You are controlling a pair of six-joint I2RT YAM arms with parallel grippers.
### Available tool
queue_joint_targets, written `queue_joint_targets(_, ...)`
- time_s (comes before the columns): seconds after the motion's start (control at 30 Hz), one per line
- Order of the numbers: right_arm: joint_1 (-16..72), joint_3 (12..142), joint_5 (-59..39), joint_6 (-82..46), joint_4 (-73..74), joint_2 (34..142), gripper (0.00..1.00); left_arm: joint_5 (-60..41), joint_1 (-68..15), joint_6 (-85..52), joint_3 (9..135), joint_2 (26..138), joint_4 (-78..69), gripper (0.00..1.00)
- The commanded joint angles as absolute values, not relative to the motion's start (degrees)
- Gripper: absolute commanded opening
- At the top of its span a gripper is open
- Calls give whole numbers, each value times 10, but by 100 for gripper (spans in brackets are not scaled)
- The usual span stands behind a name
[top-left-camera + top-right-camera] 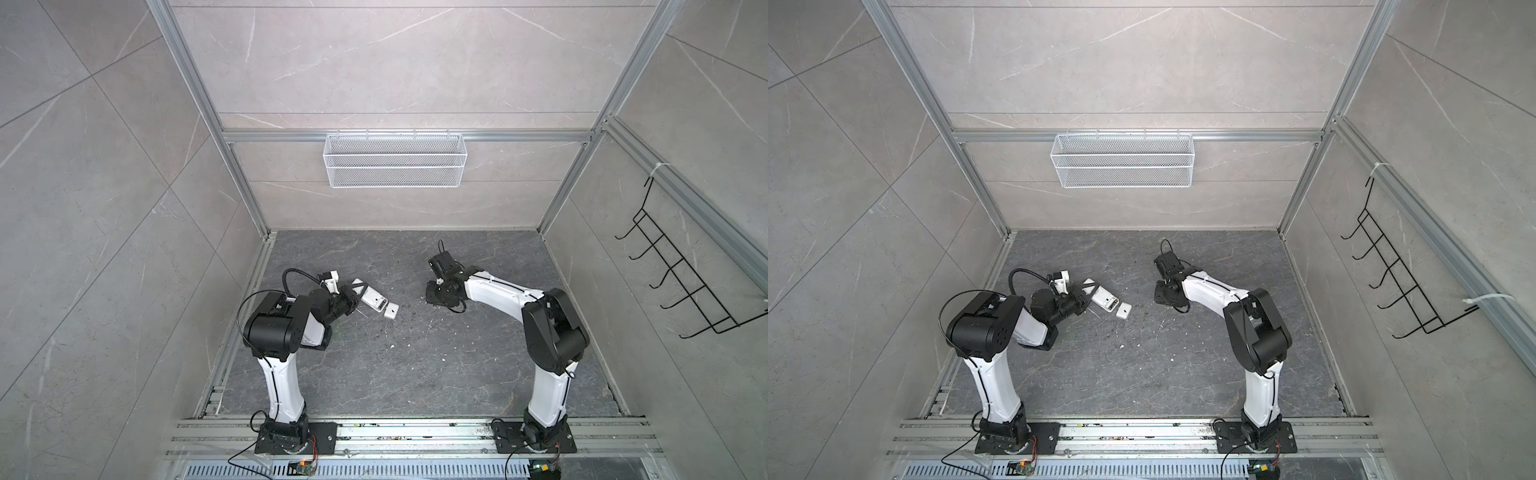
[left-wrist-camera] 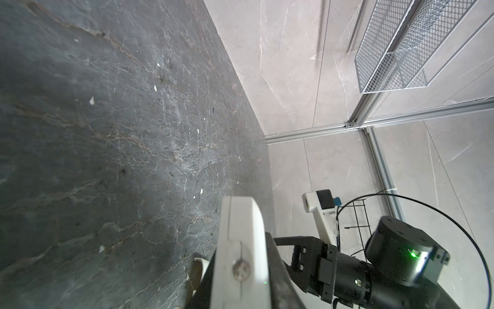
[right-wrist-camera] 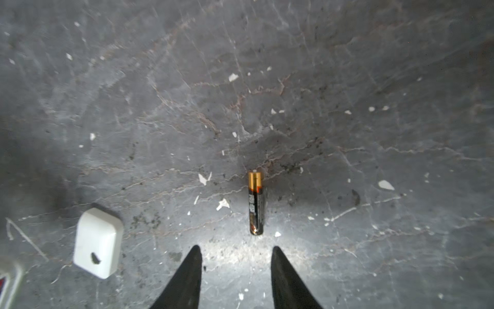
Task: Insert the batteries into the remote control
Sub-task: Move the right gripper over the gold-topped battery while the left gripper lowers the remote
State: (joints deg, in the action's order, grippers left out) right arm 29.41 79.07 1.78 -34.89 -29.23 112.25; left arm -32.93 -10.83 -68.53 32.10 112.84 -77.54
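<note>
Right fingers [image 3: 187,278] stand apart — battery [image 3: 255,203] lies just beyond.

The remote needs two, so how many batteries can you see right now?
1. The battery lies on the tabletop just ahead of the right gripper; a second may be hidden inside the remote control.

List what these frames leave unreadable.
The other battery: in no view; the right wrist view shows only one battery.
Inside of the remote control: too small in both top views.
How the left gripper clamps it: blurred in the left wrist view, tiny from above.
</note>
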Motion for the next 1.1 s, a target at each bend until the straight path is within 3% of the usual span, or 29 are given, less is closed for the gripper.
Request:
queue_joint_targets(0.0,286,834,23,-350,-325,1157,41,-349,-107,-659,324,1129,-811,0)
queue_joint_targets(0.67,283,883,84,-390,-360,1235,26,-351,-105,-664,329,1148,-811,0)
queue_joint_targets(1.07,271,882,89,-494,-370,1246,4,-352,-105,-664,327,1144,-811,0)
